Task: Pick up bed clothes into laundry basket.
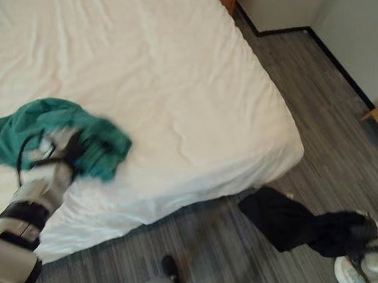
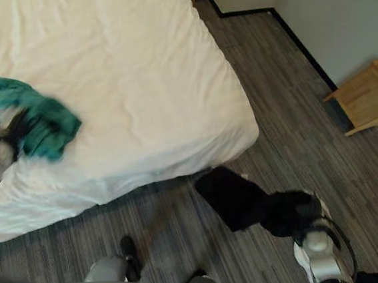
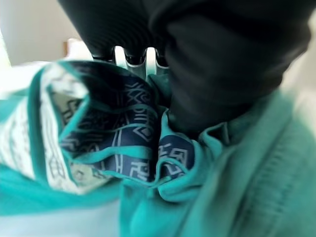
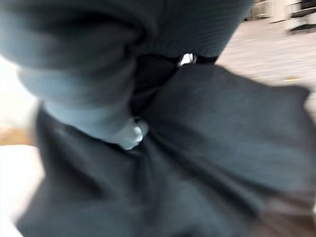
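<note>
The wide white-sheeted bed (image 1: 168,79) is carrying a crumpled teal garment (image 1: 22,132) near its edge, where the left hand (image 1: 57,149) is bunching it to lift. The right hand (image 2: 302,216) is clutching a black cloth (image 2: 237,196), dangling above the floor for carrying.

A bedroom is indicated by a white-sheeted bed (image 1: 168,79), grey plank floor (image 1: 326,108) and a wooden bedside table (image 2: 371,95).

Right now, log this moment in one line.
left hand: shut on crumpled teal garment, on white bed | right hand: shut on black cloth, above floor
</note>
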Tool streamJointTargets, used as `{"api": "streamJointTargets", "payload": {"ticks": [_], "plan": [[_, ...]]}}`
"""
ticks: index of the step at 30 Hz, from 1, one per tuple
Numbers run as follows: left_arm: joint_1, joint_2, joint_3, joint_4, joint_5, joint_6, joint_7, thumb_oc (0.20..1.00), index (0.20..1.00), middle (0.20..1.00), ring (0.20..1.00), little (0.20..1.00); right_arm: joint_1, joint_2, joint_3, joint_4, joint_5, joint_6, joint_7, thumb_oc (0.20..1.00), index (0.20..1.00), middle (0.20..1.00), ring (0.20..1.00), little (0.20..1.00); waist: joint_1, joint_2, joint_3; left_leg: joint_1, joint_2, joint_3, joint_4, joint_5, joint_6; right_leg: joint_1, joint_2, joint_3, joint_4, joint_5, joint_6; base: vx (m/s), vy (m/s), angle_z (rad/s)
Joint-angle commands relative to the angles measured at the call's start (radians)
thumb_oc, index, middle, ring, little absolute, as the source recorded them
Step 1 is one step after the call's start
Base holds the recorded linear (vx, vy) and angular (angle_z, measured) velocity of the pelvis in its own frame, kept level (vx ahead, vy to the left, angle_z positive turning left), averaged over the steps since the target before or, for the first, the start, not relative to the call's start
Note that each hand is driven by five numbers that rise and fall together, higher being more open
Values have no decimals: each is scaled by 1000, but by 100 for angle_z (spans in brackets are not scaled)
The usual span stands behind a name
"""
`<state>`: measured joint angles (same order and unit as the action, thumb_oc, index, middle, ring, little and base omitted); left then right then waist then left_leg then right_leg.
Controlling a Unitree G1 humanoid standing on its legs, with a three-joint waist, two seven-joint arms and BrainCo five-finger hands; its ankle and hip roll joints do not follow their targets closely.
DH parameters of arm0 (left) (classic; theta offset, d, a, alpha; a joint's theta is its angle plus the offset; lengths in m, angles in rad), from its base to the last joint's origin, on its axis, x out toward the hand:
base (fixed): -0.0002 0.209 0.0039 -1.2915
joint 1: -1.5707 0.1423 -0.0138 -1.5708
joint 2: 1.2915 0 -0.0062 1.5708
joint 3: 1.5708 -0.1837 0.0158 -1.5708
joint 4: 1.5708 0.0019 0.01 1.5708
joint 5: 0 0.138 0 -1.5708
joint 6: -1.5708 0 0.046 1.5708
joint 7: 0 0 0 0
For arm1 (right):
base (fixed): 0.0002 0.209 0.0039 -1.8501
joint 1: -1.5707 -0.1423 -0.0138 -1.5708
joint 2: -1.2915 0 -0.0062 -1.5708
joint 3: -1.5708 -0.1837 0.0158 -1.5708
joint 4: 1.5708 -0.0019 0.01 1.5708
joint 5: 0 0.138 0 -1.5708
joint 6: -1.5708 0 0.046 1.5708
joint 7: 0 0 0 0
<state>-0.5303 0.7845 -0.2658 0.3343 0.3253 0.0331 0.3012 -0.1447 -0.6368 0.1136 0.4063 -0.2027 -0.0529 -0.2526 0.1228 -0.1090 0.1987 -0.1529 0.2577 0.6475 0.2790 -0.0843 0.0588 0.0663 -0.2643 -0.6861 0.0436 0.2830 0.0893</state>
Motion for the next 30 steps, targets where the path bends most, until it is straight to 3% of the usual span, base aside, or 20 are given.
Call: {"api": "streamJointTargets", "payload": {"ticks": [1,2,6,7,9,10,13,15,16,17,18,19,20,21,22,25,27,28,29,30], "plan": [[-138,-237,19,-85,-181,-92,105,200,200,200,200,200,-98,-149,-106,-71,-105,17,-78,200,200,200,200,200,2,55,-44,64,-49,-2,-364,138,-99,53,-133,37,186,-119,173,-258,-165,-101],[-167,-323,-20,-135,-278,-130,99,200,200,200,200,200,-179,-184,-94,-122,-133,35,-95,200,200,200,200,200,16,48,-54,54,-30,26,-359,163,-104,81,-116,53,140,-108,173,-160,-76,-78],[-178,-380,-52,-219,-359,-181,100,200,200,200,200,200,-359,-242,-39,-192,-146,34,-137,200,200,200,200,200,37,57,-47,58,34,86,-354,228,-142,106,-49,72,32,-182,173,-242,-146,-94],[-176,-416,-89,-248,-373,-196,111,200,200,200,200,200,-408,-227,-12,-218,-141,22,-156,200,200,200,200,200,37,66,-50,67,59,108,-352,248,-154,112,-24,63,-3,-241,170,-136,-113,-111],[-157,-444,-106,-252,-370,-198,109,200,200,200,200,200,-420,-204,9,-235,-141,12,-162,200,200,200,200,200,29,80,-47,80,87,125,-351,273,-172,119,0,62,-22,-275,159,-127,-178,-79],[-112,-487,-124,-255,-368,-202,116,200,200,200,200,200,-424,-151,41,-255,-163,-1,-168,200,200,200,200,200,15,100,-38,93,127,138,-348,308,-194,125,45,73,-57,-326,136,-91,-223,-65],[-29,-514,-139,-270,-321,-196,126,200,200,200,200,200,-399,-54,109,-303,-216,-22,-163,200,200,200,200,200,-10,134,-30,131,190,147,-346,344,-234,131,105,120,-111,-342,106,-87,-260,-57],[-12,-516,-144,-257,-301,-193,130,200,200,200,200,200,-414,-23,147,-301,-235,-30,-170,200,200,200,200,200,-5,144,-20,138,200,126,-343,350,-245,129,117,137,-118,-350,101,-27,-201,-100],[-5,-518,-148,-264,-289,-198,149,200,200,200,200,200,-408,2,179,-333,-253,-43,-171,200,200,200,200,200,8,154,8,126,180,2,-336,351,-255,124,126,180,-122,-372,85,-32,-301,-121],[26,-517,-139,-268,-281,-194,168,200,200,200,200,200,-383,5,230,-365,-267,-58,-159,200,200,200,200,200,44,149,35,85,119,-231,-301,302,-222,114,128,235,-126,-371,70,-4,-213,-127],[27,-517,-139,-268,-280,-194,168,200,200,200,200,200,-382,5,230,-366,-267,-58,-158,200,200,200,200,200,42,149,34,80,119,-234,-296,300,-221,113,128,233,-126,-370,71,-12,-252,-147],[41,-519,-139,-278,-276,-194,166,200,200,200,200,200,-364,7,252,-380,-279,-69,-148,200,200,200,200,200,61,143,40,69,76,-343,-293,272,-209,110,134,273,-129,-372,62,45,-199,-257],[60,-517,-145,-295,-268,-192,161,200,200,200,200,200,-356,2,273,-382,-289,-77,-145,200,200,200,200,200,70,142,36,60,36,-404,-283,244,-196,108,137,297,-131,-373,55,113,-337,-215],[70,-519,-153,-309,-258,-185,161,200,200,200,200,200,-361,2,297,-380,-287,-78,-140,200,200,200,200,200,69,146,33,55,2,-379,-259,237,-186,110,150,311,-131,-378,42,89,-223,-150],[70,-519,-152,-309,-258,-184,161,200,200,200,200,200,-362,2,299,-379,-287,-78,-140,200,200,200,200,200,70,146,32,53,2,-378,-256,235,-185,108,150,312,-131,-378,42,123,-290,-27],[58,-557,-147,-274,-266,-177,159,200,200,200,200,200,-427,58,368,-310,-281,-52,-132,200,200,200,200,200,99,155,31,-39,-147,-289,-189,183,-124,122,183,339,-131,-399,27,146,-242,-51],[83,-565,-140,-280,-265,-178,157,200,200,200,200,200,-438,108,388,-277,-284,-44,-127,200,200,200,200,200,128,161,34,-92,-210,-256,-195,186,-113,144,229,378,-131,-419,21,173,-196,-96],[85,-564,-140,-281,-265,-177,157,200,200,200,200,200,-438,109,389,-276,-284,-44,-127,200,200,200,200,200,133,162,32,-94,-207,-251,-196,190,-112,139,231,384,-131,-416,20,295,-200,-200],[102,-564,-140,-297,-260,-172,152,200,200,200,200,200,-440,139,408,-263,-295,-37,-119,200,200,200,200,200,158,173,21,-110,-216,-191,-227,205,-100,166,279,423,-131,-445,9,367,-155,-131],[110,-563,-138,-300,-262,-168,154,200,200,200,200,200,-446,159,415,-256,-297,-33,-118,200,200,200,200,200,168,175,17,-112,-213,-155,-241,209,-94,183,293,441,-131,-456,6,584,-211,-36]]}}
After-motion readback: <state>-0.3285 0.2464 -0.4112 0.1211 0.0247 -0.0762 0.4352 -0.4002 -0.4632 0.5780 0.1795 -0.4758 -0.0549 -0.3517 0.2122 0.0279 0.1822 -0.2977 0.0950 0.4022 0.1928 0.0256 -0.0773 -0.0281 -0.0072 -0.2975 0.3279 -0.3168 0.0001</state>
